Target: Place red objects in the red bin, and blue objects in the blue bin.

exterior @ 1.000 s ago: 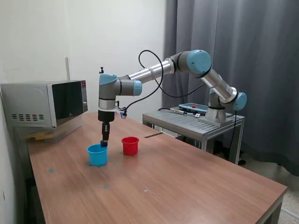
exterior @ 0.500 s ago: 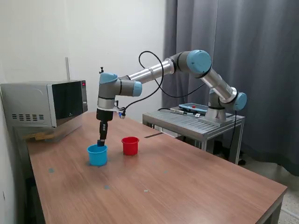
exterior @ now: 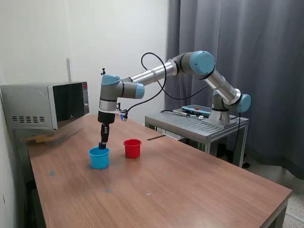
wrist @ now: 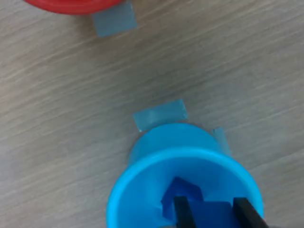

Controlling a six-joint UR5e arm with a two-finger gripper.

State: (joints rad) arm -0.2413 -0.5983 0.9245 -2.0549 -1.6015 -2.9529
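The light-blue bin (exterior: 99, 158) stands on the wooden table, with the red bin (exterior: 132, 148) just to the exterior view's right of it. My gripper (exterior: 103, 142) points straight down over the blue bin's rim. In the wrist view the blue bin (wrist: 142, 190) holds one dark blue cube (wrist: 183, 192). A second blue cube (wrist: 212, 212) fills the gap between the fingers of my gripper (wrist: 213, 216), which looks shut on it. Only the rim of the red bin (wrist: 71, 4) shows there. The red objects are out of view.
A microwave (exterior: 47, 107) sits at the table's far end on the exterior view's left. The arm's base stands on a metal stand (exterior: 199, 126) behind the table. Pale tape patches (wrist: 159, 114) mark the wood beside the bins.
The gripper has shifted a little to the exterior view's left, still over the blue bin's rim. Both bins have stayed put.
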